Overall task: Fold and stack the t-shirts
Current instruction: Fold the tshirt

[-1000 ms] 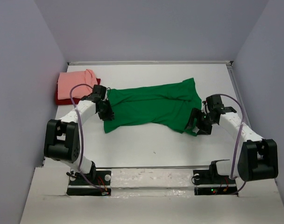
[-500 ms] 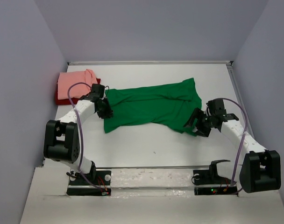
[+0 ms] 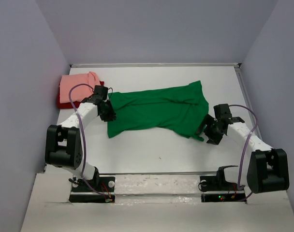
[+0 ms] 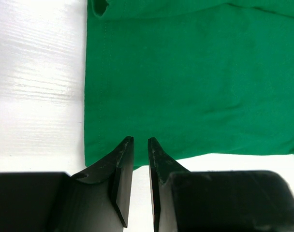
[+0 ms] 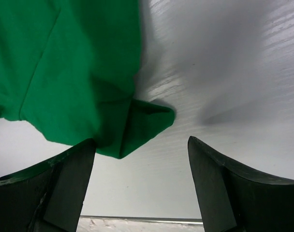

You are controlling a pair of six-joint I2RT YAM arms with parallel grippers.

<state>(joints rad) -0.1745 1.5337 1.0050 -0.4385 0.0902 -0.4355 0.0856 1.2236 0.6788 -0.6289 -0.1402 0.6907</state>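
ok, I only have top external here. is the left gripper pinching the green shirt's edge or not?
Observer: Not by the left wrist view. The left gripper shows a slim gap between its fingers, tips at the hem of the green shirt, and nothing visibly pinched.
Operator: which part of the hem?
Observer: Close to a corner. The shirt's side edge runs just beside the tips, with bare table beyond it.
Operator: and the right one?
Observer: The right gripper is wide open, with a folded corner of the shirt lying between its fingers, unclamped.
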